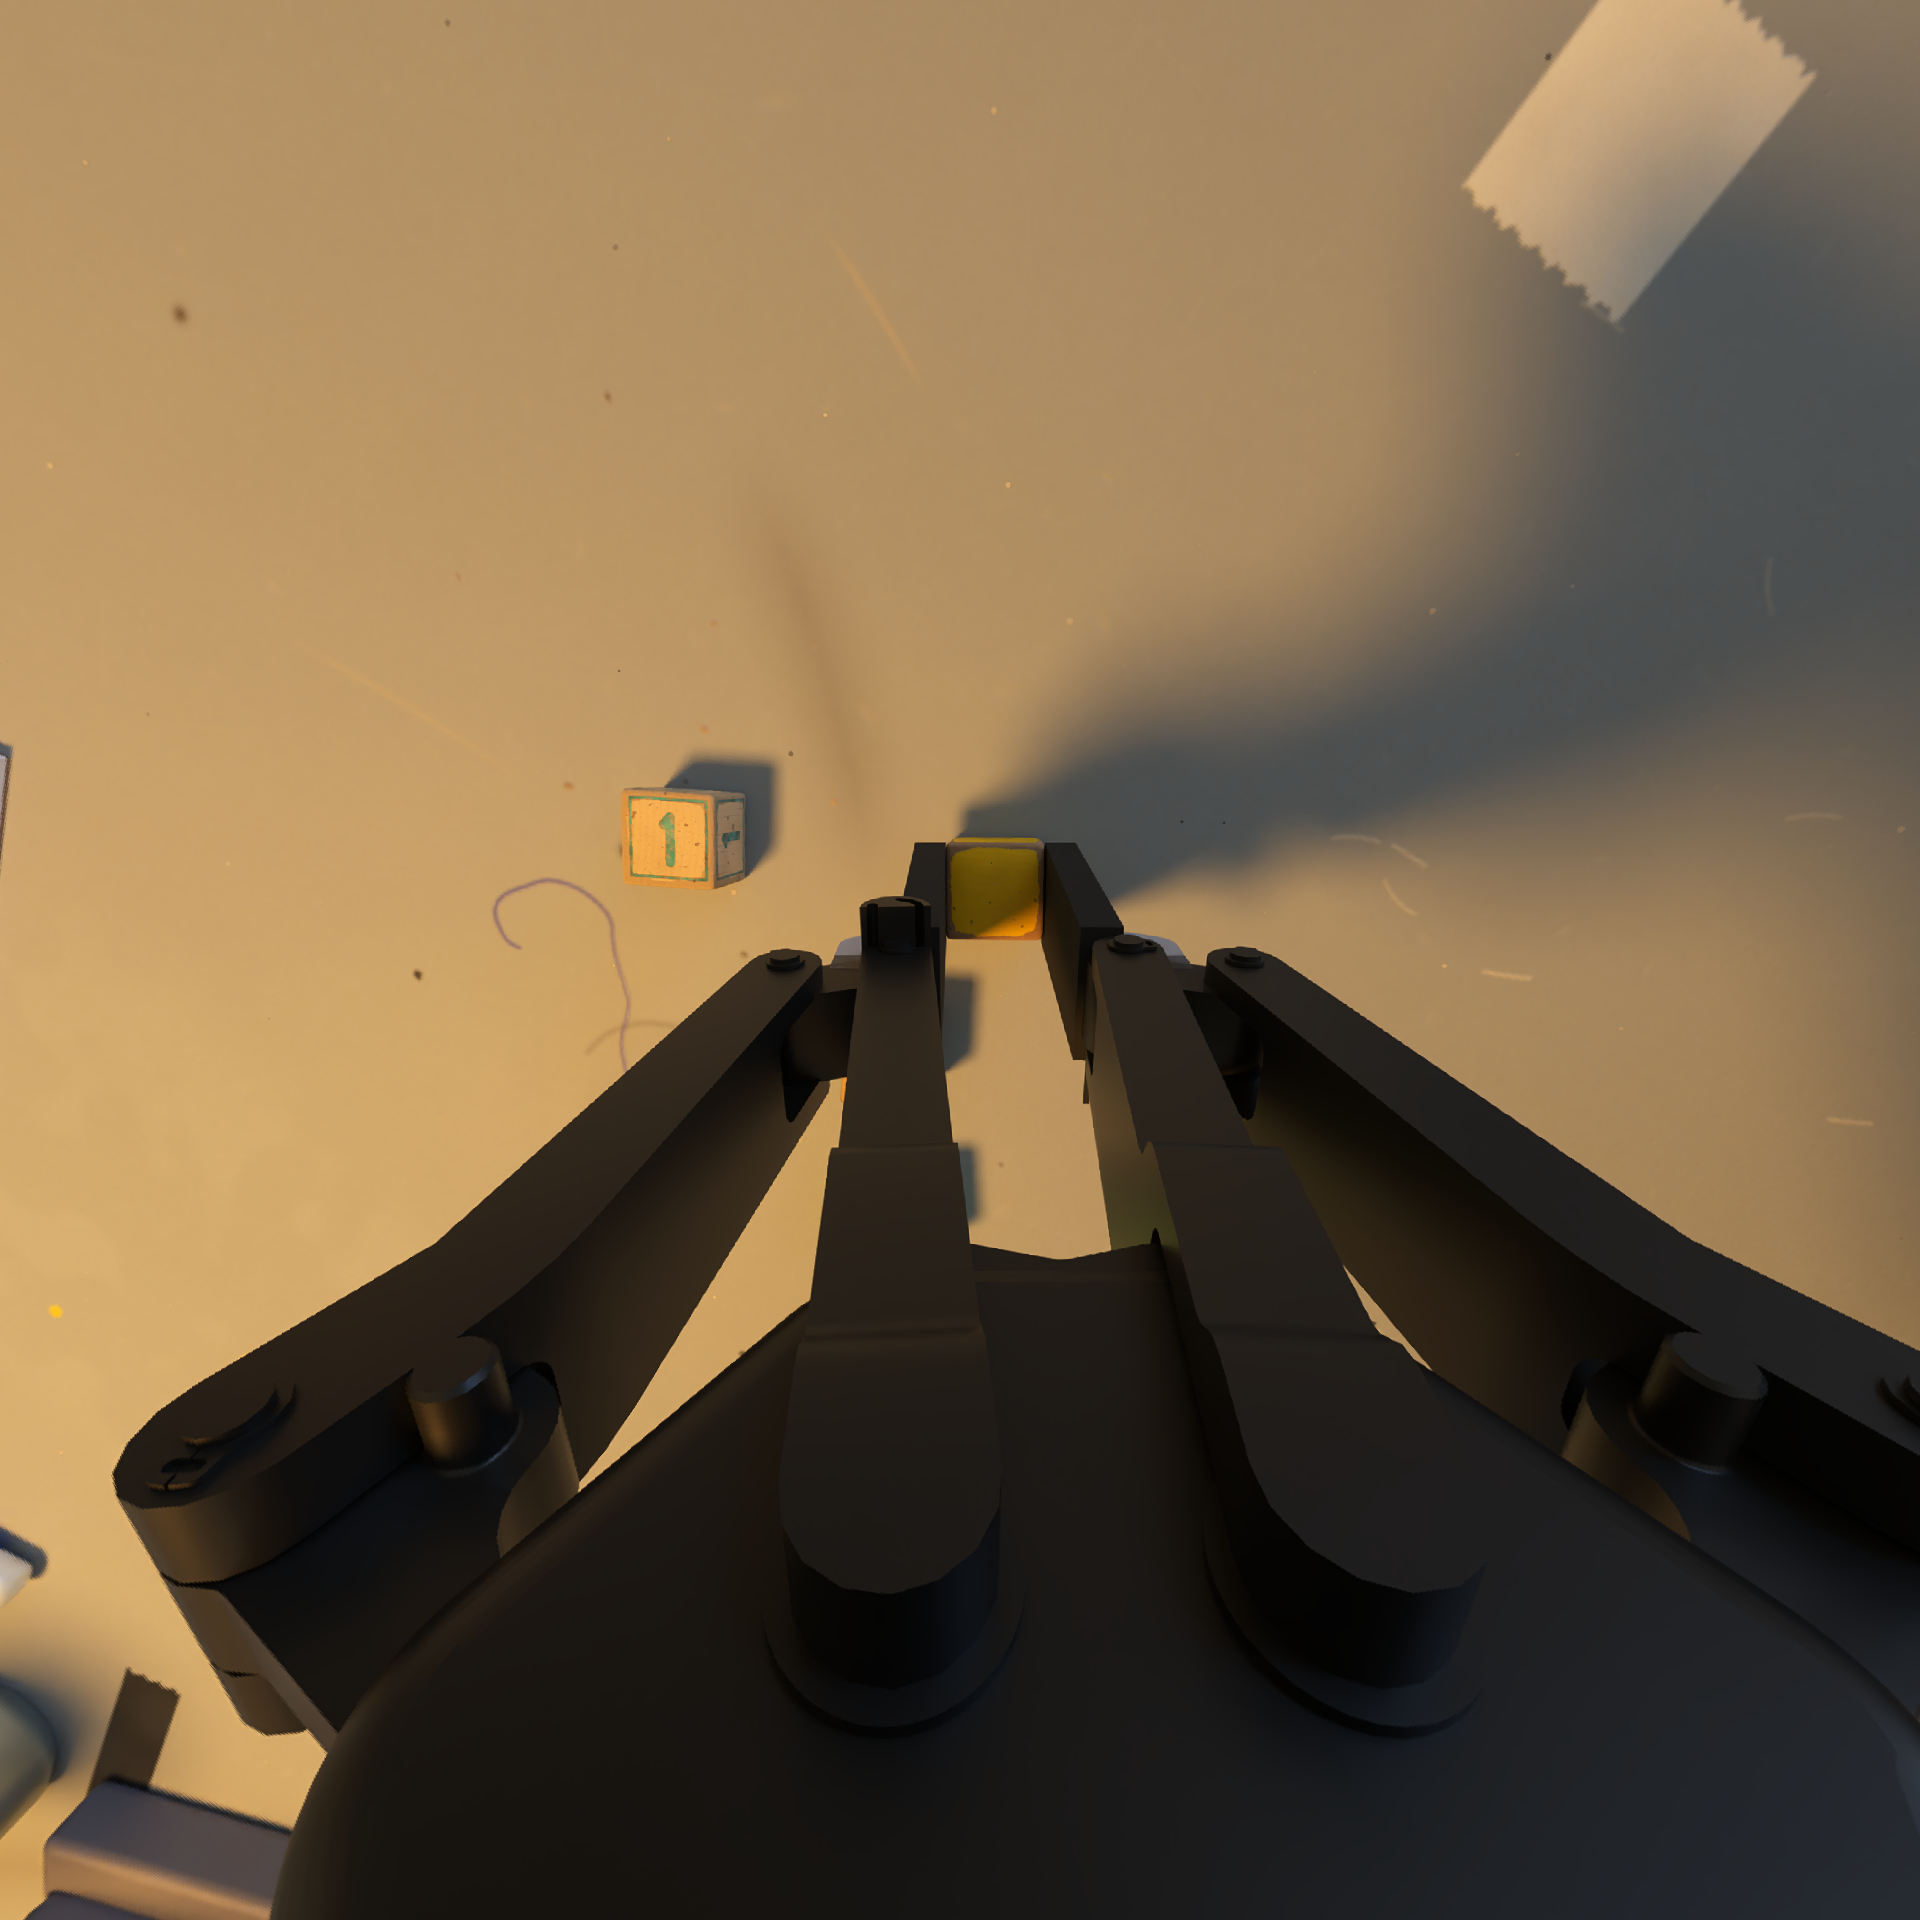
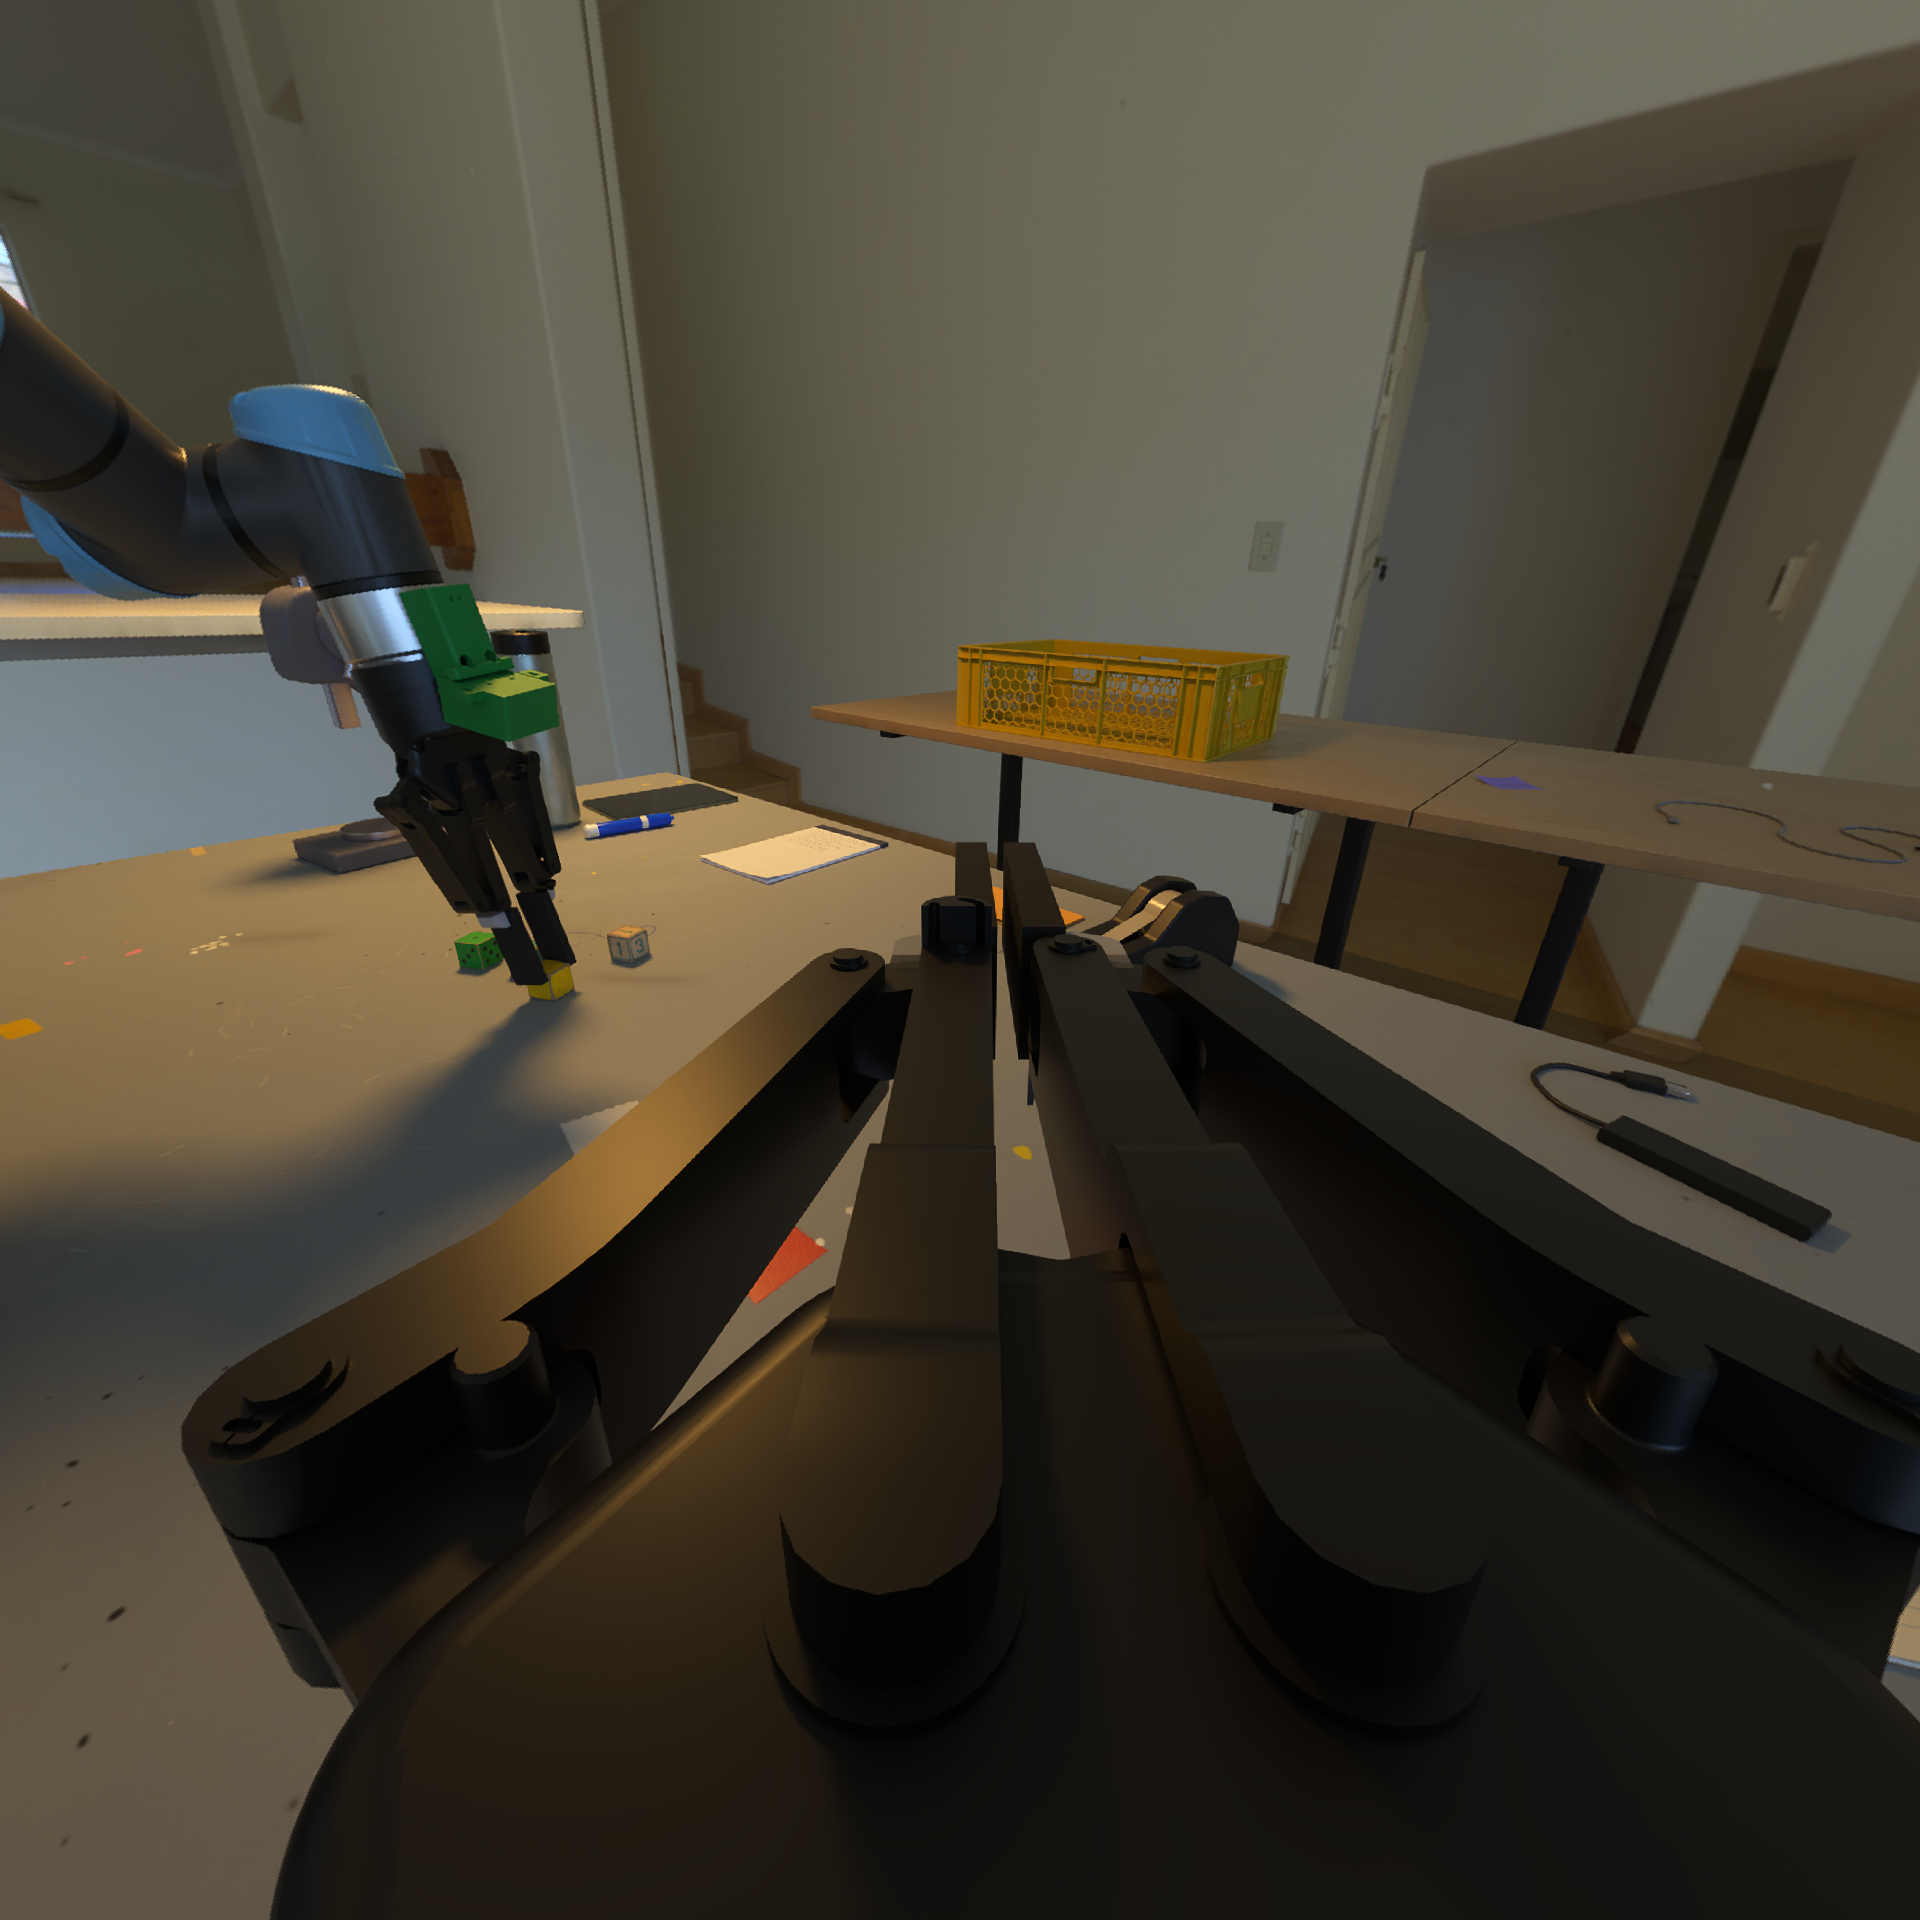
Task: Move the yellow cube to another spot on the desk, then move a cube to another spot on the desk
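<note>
In the left wrist view, the yellow cube (image 1: 994, 888) is seen clamped between the fingertips of the left gripper (image 1: 994, 883) at frame centre, at or just above the desk (image 1: 416, 416); a numbered wooden block (image 1: 683, 836) lies to its left. In the right wrist view, the right gripper (image 2: 1003, 883) is shown with its fingers nearly together on nothing, while at left-centre the yellow cube (image 2: 552, 980) is held by the left gripper (image 2: 540, 971), between a green die (image 2: 478, 952) and the numbered block (image 2: 630, 945).
</note>
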Available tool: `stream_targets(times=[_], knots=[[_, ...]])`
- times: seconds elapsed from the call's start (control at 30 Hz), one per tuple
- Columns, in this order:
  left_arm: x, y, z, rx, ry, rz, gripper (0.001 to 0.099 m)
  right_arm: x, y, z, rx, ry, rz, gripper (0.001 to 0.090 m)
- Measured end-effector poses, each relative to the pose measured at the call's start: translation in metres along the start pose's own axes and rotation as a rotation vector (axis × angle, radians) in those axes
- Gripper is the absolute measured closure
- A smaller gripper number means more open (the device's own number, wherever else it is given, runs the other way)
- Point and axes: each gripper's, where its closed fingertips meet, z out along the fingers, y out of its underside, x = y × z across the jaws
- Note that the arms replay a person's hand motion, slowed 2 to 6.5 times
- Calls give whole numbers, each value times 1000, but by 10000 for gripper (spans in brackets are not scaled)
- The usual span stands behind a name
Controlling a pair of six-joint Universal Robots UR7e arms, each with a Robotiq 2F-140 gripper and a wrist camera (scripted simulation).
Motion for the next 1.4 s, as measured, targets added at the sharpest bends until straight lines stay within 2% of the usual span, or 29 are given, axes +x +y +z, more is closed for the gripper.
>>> stream_targets(times=[1.4], knots=[[-2, 2, -5, 1, -16, -14, 748, 6, 4, -5, 0, 12, 26, 860]])
